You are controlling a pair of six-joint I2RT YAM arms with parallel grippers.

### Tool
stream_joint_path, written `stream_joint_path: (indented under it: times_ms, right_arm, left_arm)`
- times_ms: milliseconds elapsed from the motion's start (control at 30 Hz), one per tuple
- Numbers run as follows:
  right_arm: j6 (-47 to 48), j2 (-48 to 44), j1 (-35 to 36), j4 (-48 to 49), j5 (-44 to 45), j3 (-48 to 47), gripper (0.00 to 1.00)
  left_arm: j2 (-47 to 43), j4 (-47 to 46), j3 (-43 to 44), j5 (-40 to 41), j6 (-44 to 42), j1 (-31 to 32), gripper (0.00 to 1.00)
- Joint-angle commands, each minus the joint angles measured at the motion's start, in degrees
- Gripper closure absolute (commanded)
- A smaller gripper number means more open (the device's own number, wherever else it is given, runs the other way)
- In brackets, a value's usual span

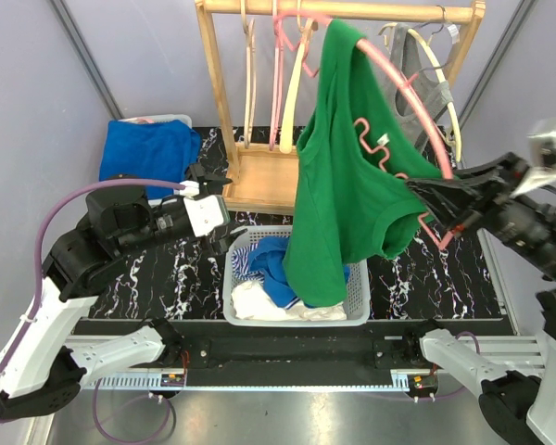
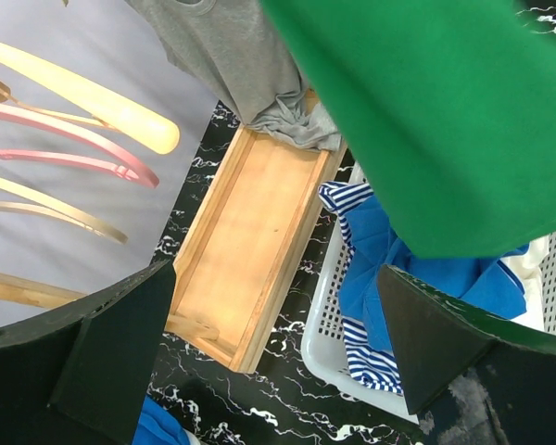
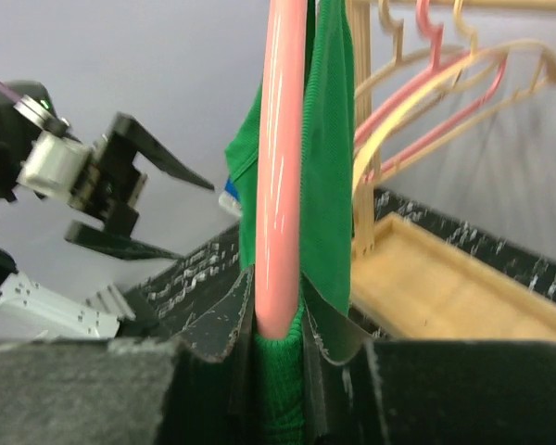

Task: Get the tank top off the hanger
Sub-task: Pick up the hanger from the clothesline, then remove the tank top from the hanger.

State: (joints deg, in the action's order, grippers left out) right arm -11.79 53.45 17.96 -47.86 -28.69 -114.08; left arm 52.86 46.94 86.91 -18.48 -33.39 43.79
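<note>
A black marble-patterned table (image 1: 426,269) is seen carrying a white slatted plastic basket (image 1: 360,295), taken here as the reference. Directly behind the basket a light wooden garment rack (image 1: 224,102) is stood, with spare cream and pink hangers (image 1: 278,83) hung from its top rail. A bright green knitted tank top (image 1: 338,185) is draped on a pink plastic hanger (image 1: 417,120) above the basket, its lower edge hanging in the air above the blue and white clothes (image 1: 273,269) piled inside. A folded blue cloth (image 1: 148,153) is laid behind and left of the basket. The pink plastic hanger is tilted, its lower end swung out above the basket's right side, where it is pinched together with green fabric by the right gripper (image 1: 419,199), jaws closed on it. The left gripper (image 1: 236,206) is held just left of the basket's back corner, jaws spread wide with nothing between them.
</note>
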Motion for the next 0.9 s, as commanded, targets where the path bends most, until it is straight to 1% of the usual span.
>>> stream_joint_path:
  times_ms: [0, 33, 133, 167, 267, 367, 500, 600, 700, 733, 767, 800, 867]
  right_arm:
    - [2.7, -1.2, 0.1, 4.4, -2.9, 5.8, 1.0]
    - [3.5, -1.5, 0.1, 3.6, -3.6, 7.4, 1.0]
    - [7.2, -1.9, 0.1, 1.6, -11.1, 9.7, 1.0]
    - [8.5, -1.9, 0.1, 0.9, -15.6, 11.1, 1.0]
    - [9.7, -3.0, 0.1, -0.8, -22.7, 14.1, 1.0]
    - [9.8, -3.6, 0.1, -2.2, -24.7, 16.8, 1.0]
    - [10.4, -4.7, 0.2, -3.5, -25.5, 20.5, 1.0]
    - [10.6, -4.9, 0.6, -3.5, -26.1, 23.2, 1.0]
    - [11.4, -2.6, 2.2, -4.3, -23.8, 25.2, 1.0]
    - [11.4, -1.6, 3.6, -4.9, -21.6, 25.2, 1.0]
    - [13.4, -0.5, 4.5, -6.0, -20.7, 25.0, 1.0]
    - [14.3, 1.8, 5.6, -6.5, -19.1, 24.3, 1.0]
    - [15.3, 3.3, 8.0, -6.5, -16.8, 23.7, 1.0]
  left_arm:
    - [-0.2, -1.6, 2.2, -1.9, 0.4, -0.4, 0.01]
    - [0.0, -1.6, 2.3, -1.9, 0.3, -0.4, 0.01]
    - [0.2, -1.5, 2.9, -1.8, 0.2, -0.4, 0.01]
    - [0.3, -1.5, 3.1, -1.7, 0.3, -0.4, 0.01]
    - [0.5, -1.3, 3.4, -1.8, 0.2, -0.4, 0.01]
    - [0.4, -1.0, 4.0, -2.2, 0.2, -0.4, 0.01]
    - [0.7, -0.4, 6.7, -3.4, 0.0, -0.6, 0.01]
    - [1.5, 0.6, 10.5, -4.3, 0.6, -0.8, 0.01]
    - [2.4, 2.2, 13.8, -5.9, 0.4, -0.8, 0.01]
    - [2.8, 3.1, 14.4, -6.5, 0.3, -0.8, 0.01]
    - [3.1, 3.2, 14.7, -6.8, 0.1, -0.9, 0.01]
    - [3.3, 3.2, 14.7, -7.2, -0.2, -0.8, 0.01]
    - [3.7, 3.3, 14.5, -8.0, -0.6, -0.8, 0.01]
